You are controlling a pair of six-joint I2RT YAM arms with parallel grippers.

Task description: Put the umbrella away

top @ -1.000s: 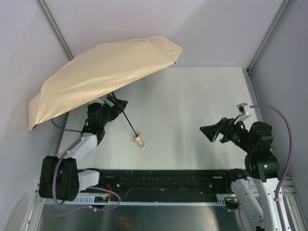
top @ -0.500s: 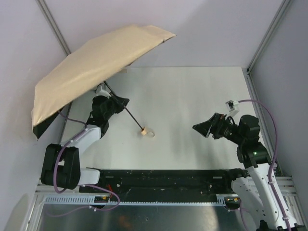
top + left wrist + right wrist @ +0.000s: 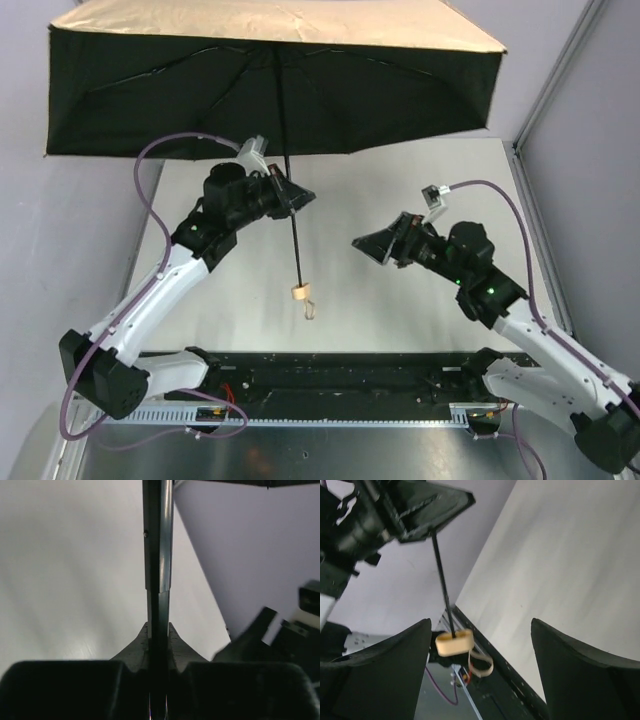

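Umbrella, overhead view: open, its canopy [image 3: 270, 80] spread across the top of the frame, held clear of the table [image 3: 420, 180].
Long axis, overhead view: shaft [image 3: 293, 230] runs almost straight down the frame from the canopy to the handle [image 3: 299, 292] at lower centre, which hangs free.
Left gripper [image 3: 285, 190], overhead view: clenched on the shaft just under the canopy, left of centre.
Right gripper [image 3: 368, 245], overhead view: jaws spread and empty, right of the shaft, pointing left toward it, apart from it.
Left wrist view: shaft [image 3: 157, 555] rises up the centre of the frame out of the left gripper [image 3: 158, 632]; grip confirmed.
Right wrist view: handle [image 3: 454, 642] and strap [image 3: 481, 664] show lower left, beyond the right gripper [image 3: 480, 625]; no contact.
Judgement: the handle end is free, and the right arm is the nearer to it.
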